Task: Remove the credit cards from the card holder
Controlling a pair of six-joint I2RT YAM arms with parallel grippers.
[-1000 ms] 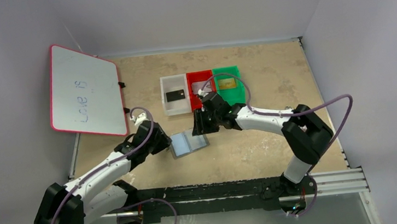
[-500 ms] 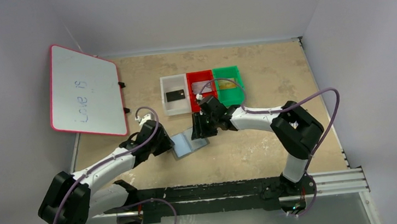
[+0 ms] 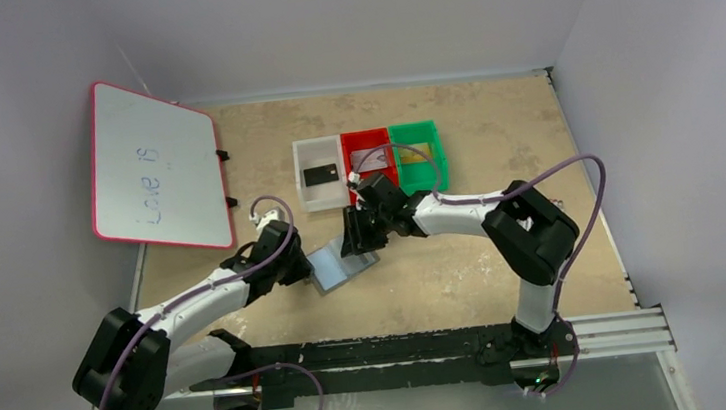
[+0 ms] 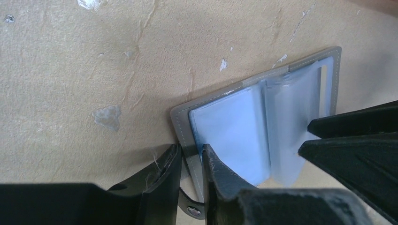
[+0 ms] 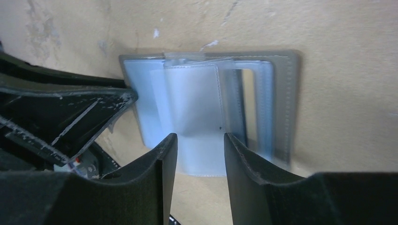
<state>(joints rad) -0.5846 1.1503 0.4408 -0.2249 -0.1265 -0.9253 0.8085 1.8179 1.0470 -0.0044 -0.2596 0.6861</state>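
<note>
1. Seen from above: a tan table, with two robot arms reaching in from its near edge toward a spot just left of its middle
2. At that spot, lying open: a small grey card holder, closer to the table's near edge than to its far edge, clear bluish pockets facing up
3. At the left end of the card holder: the left gripper, fingers drawn close together and closing on the edge of the grey cover, beside the closing tab, which carries a small metal snap and sticks out by one corner of the cover
4. At the right side of the card holder: the right gripper, fingers apart with one clear pocket leaf between them; cannot tell whether pressing the leaf or only standing either side of it
5. Pocket leaves fanned out over the right half of the card holder, some blurred in both wrist views
6. Beyond the card holder, toward the far edge and near the table's middle: three small trays touching in a row, a white tray on the left, a red tray in the middle, a green tray on the right
7. Lying flat in the white tray, a black card; in the red tray, a silvery-grey card; in the green tray, a gold card; all three well apart from the card holder
8. Along the table's left edge: a whiteboard with a pink-red frame, tilted, with some handwriting on it
</note>
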